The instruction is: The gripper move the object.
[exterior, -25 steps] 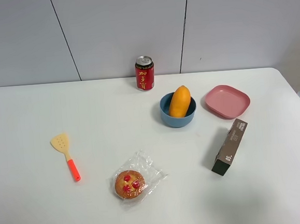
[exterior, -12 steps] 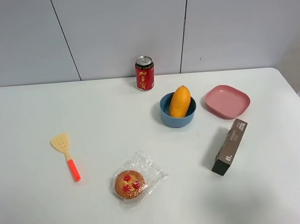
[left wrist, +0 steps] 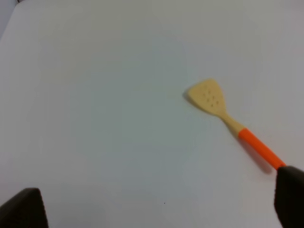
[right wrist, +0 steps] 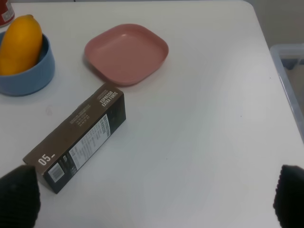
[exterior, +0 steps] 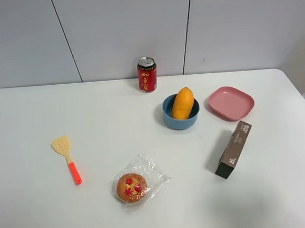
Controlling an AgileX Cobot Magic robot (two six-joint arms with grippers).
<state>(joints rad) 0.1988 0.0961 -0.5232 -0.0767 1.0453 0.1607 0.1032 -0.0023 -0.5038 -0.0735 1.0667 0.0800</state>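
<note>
The yellow-orange mango (exterior: 183, 103) lies in a blue bowl (exterior: 174, 122) at the middle back of the white table, its tip leaning over the far rim. It also shows in the right wrist view (right wrist: 20, 43), in the bowl (right wrist: 28, 78). Neither arm shows in the exterior high view. My right gripper (right wrist: 152, 197) is open and empty, its black fingertips (right wrist: 16, 197) wide apart over bare table near a brown box. My left gripper (left wrist: 156, 204) is open and empty, above the table near a spatula.
A red can (exterior: 147, 74) stands behind the bowl. A pink plate (exterior: 231, 102) lies right of it. A brown box (exterior: 233, 149) lies at front right. A wrapped pastry (exterior: 132, 187) lies at front centre, a yellow spatula (exterior: 67, 158) at left.
</note>
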